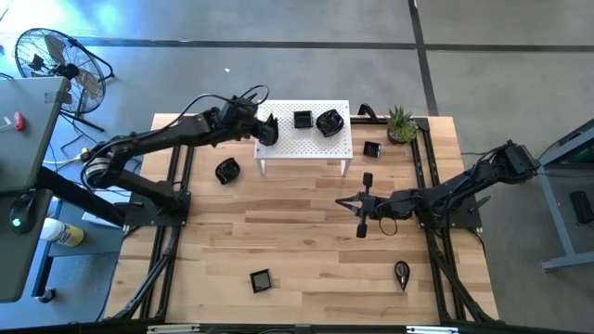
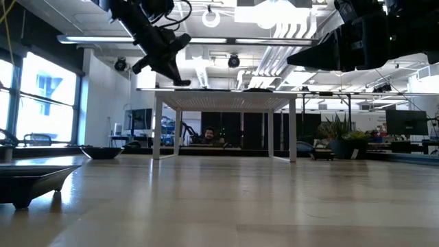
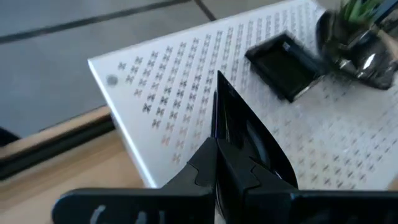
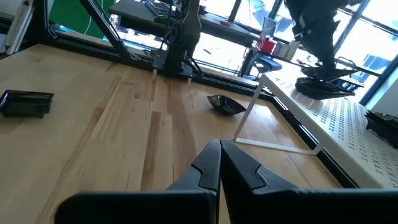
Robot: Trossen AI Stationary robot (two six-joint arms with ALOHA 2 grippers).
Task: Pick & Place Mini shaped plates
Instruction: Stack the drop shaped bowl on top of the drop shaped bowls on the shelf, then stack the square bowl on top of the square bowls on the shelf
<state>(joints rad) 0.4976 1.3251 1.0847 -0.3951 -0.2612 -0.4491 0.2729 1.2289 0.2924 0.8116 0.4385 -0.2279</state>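
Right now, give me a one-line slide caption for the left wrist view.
Left gripper shut on a black mini plate over the white perforated stand, beside a square black plate.

Two dark, matte-black arms are showing in the high view: the left arm [image 1: 158, 139] at the frame's left, the right arm [image 1: 464, 186] at its right, each built of slim links and bulkier joint housings. Thin black cables are looping beside the left arm's wrist. Each wrist view is showing two black, angular fingers [image 4: 214, 168] tapering to points from a broad black crossbar.
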